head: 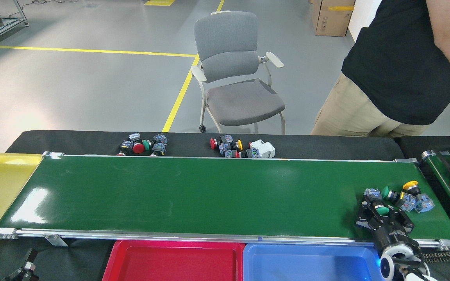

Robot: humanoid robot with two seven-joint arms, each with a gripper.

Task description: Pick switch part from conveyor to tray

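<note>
My right gripper point(377, 209) reached up from the near right corner over the conveyor point(193, 195), its fingers closed around a green-capped switch part point(381, 210); my left gripper point(24, 269) lay low at the near left, its opening unreadable; the blue tray point(307, 263) sat nearest.

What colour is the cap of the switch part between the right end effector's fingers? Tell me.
Green, in the head view: the switch part sits within the right end effector.

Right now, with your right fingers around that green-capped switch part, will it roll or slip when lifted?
The green-capped switch part looks small, rigid and probably light. Its round, smooth cap could slip or twist between the fingers, and it may roll if dropped on the glossy conveyor. Neighbouring parts lie close and might get nudged.
</note>
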